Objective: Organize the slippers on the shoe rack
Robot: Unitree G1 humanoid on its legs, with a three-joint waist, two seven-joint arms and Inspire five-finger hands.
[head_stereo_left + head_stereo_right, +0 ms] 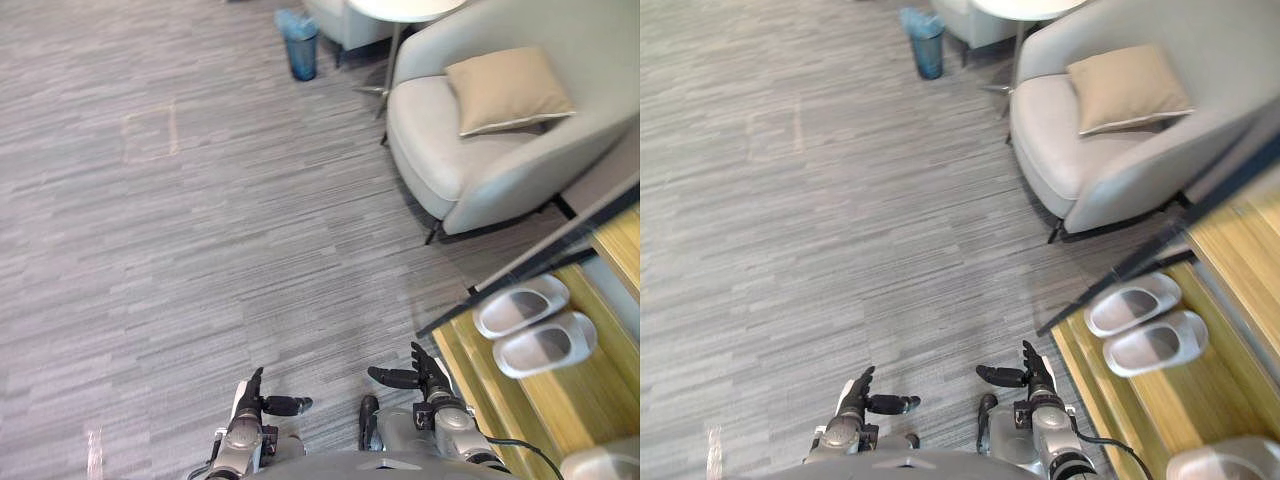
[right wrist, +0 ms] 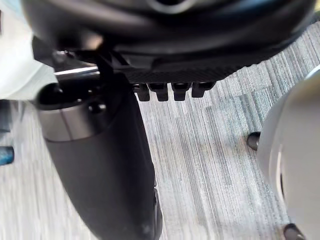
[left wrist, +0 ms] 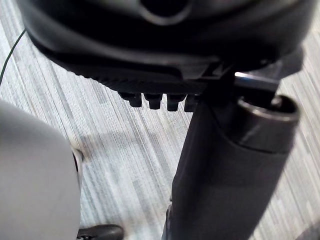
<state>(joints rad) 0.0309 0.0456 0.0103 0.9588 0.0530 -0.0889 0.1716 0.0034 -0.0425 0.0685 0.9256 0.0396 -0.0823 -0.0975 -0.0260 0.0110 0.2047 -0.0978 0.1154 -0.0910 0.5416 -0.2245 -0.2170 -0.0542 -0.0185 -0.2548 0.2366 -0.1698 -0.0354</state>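
Fingers straight and empty on left hand (image 1: 249, 398) and right hand (image 1: 431, 378); slippers (image 1: 521, 306) lie across shoe rack (image 1: 558, 402), toes right.

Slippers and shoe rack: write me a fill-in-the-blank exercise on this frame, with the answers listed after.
1. The pair of slippers lies side by side on the wooden shoe rack, on the robot's ____ side.
2. The grey armchair carries ____ cushion on its seat.
3. The left hand and the right hand are both ____ above the carpet, holding nothing.
4. The bin on the floor beyond the armchair is ____ in colour.

Missing words: right; one; open; blue.
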